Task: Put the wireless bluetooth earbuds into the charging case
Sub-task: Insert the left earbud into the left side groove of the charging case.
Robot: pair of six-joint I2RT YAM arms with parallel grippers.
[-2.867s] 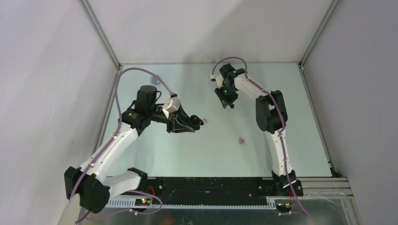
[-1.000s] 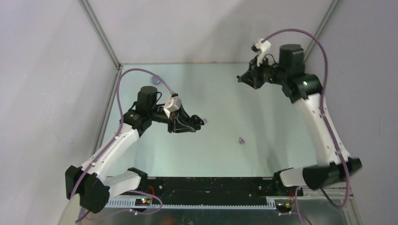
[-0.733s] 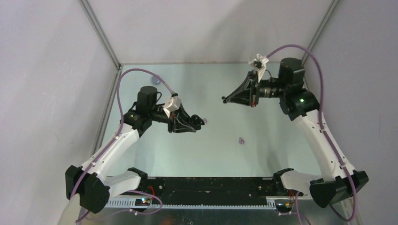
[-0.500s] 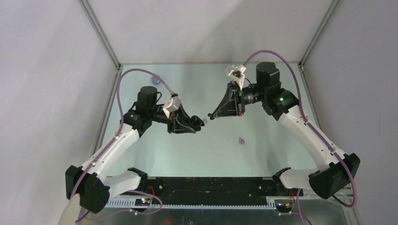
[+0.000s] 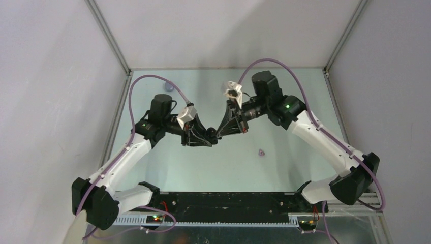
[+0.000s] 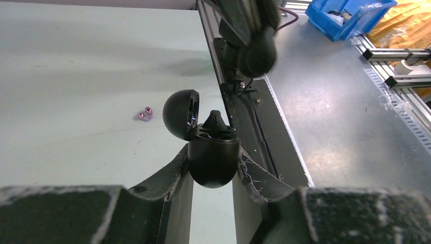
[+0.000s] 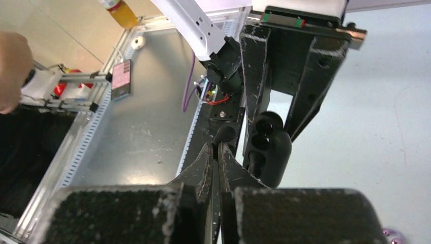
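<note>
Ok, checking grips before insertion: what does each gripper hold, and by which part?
Left gripper clamps the open charging case by its rounded lower body. Right gripper pinches a small black earbud by one end, at its fingertips.

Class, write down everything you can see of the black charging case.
The charging case is a glossy black, egg-shaped shell, plastic by its look. Its domed lid is hinged open to one side, baring dark sockets. The left gripper clamps its lower half between both fingers. The tip of the shut right gripper is still short of its open mouth.
</note>
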